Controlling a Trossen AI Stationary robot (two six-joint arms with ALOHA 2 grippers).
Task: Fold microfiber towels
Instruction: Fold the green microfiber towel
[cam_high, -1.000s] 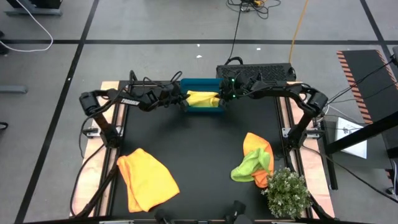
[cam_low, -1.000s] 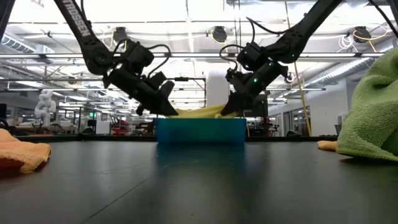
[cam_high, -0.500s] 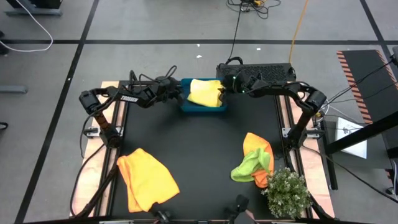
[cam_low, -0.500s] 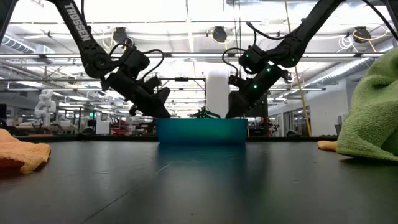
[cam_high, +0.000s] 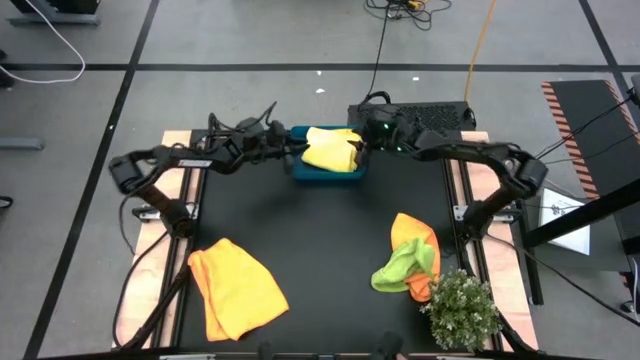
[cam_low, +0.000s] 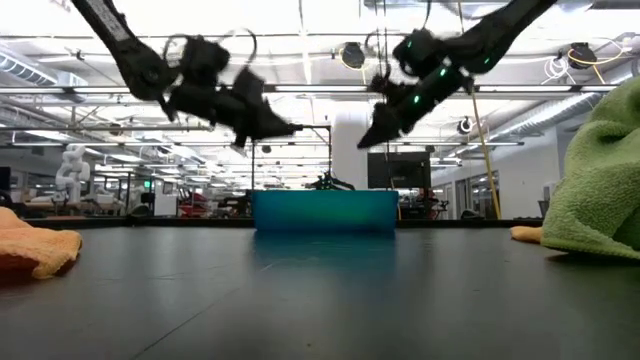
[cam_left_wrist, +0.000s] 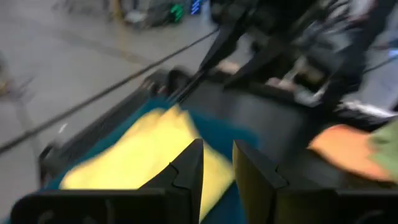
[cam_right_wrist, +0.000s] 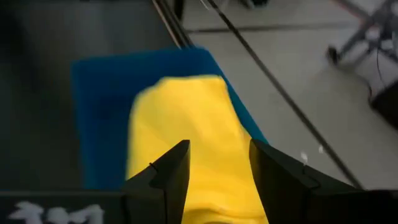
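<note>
Yellow towel (cam_high: 331, 150) lies folded in teal tray (cam_high: 300, 170). L gripper (cam_high: 283, 148) & R gripper (cam_high: 368, 141) hover above tray's two ends, jaws apart, empty; towel below, untouched.

- Ceiling lights (cam_low: 300, 20) are glaring bright behind the dark arms in the low view.
- Motion blur is smearing the left wrist view.
</note>
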